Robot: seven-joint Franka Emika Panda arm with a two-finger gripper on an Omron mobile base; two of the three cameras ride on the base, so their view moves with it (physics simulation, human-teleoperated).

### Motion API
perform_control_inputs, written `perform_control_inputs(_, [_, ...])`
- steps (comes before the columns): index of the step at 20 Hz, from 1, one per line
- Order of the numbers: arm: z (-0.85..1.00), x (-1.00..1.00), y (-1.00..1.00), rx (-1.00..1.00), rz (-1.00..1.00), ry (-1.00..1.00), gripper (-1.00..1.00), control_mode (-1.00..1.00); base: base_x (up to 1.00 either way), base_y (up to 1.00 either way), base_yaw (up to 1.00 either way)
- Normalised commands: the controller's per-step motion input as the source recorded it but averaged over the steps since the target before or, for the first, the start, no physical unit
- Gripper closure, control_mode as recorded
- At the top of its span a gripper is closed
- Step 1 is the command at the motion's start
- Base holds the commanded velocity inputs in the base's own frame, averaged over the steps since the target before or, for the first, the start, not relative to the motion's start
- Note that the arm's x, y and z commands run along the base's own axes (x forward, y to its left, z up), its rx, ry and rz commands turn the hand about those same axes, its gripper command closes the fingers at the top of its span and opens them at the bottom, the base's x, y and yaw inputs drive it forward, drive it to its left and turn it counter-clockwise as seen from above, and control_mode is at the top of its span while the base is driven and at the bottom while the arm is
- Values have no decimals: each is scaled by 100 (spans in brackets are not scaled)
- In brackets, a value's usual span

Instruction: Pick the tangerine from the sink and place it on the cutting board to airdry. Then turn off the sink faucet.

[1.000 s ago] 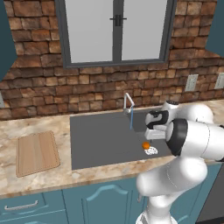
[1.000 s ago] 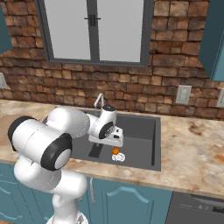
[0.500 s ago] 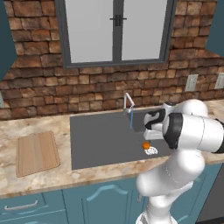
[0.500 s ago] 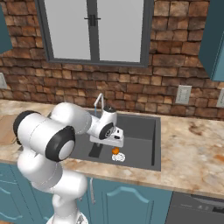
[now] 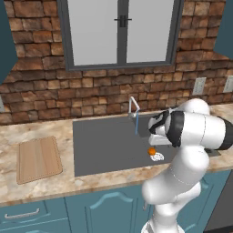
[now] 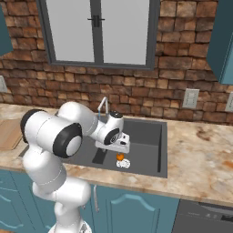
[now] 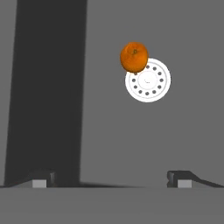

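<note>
Beige stone counter (image 5: 41, 186) — cutting board (image 5: 38, 159) flat on left; sink (image 5: 104, 145) set in.

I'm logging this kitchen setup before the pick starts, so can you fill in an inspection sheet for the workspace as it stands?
Surface: speckled beige countertop around a dark-grey sink.
Job's things: tangerine on the sink floor, at the edge of the white drain disc; cutting board bare, on the counter left of the sink; sink faucet running, thin blue stream visible.
Clutter: nothing seen.
Grippers: gripper open, empty, above the sink floor, short of the tangerine.
Cables: nothing seen.
Surroundings: brick wall, window behind the sink, wall outlets, teal cabinets below.
</note>
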Motion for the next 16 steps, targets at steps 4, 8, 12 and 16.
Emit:
perform_control_inputs(4, [-16,21,-3,1,0,0,-100,-100,0,0,0])
perform_control_inputs(8, [-18,20,-4,1,0,0,-100,-100,0,0,0])
perform_control_inputs(12, [-21,23,-6,1,0,1,-100,-100,0,0,0])
perform_control_inputs(16, [-17,19,-7,1,0,0,-100,-100,0,0,0])
